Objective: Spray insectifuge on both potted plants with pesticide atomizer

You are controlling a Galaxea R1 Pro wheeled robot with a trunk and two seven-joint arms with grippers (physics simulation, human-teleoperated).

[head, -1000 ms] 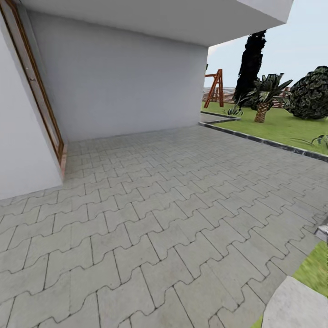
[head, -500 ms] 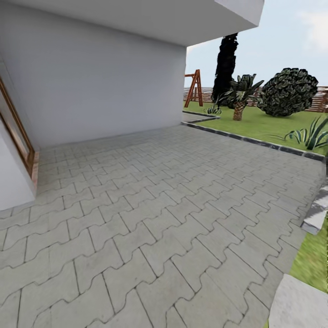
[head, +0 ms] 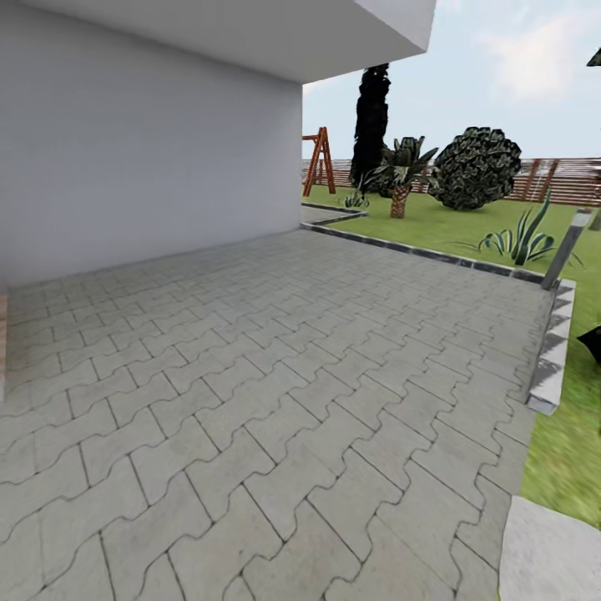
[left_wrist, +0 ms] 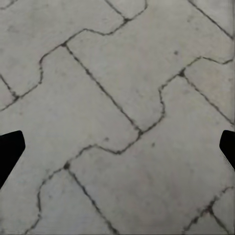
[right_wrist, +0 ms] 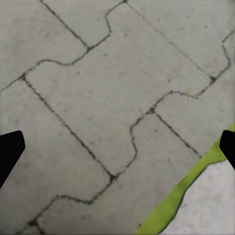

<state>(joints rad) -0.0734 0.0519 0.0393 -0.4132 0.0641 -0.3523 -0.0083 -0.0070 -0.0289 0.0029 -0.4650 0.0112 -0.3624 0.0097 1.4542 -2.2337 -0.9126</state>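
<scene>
Grey interlocking paving in foreground, white wall at left; lawn w/ palm, round bush, wooden swing frame, fence beyond.

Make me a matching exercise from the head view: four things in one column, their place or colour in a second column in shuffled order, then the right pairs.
Things:
1. swing frame
2. round bush
3. small palm
4. paving

Descriptions:
A. grey interlocking blocks under the roof
B. red-brown wood, next to the white wall's far corner
C. dark and rounded, in front of the wooden fence
D. scaly trunk, on the lawn between the tall dark tree and the bush

Pairs: 1-B, 2-C, 3-D, 4-A
</scene>
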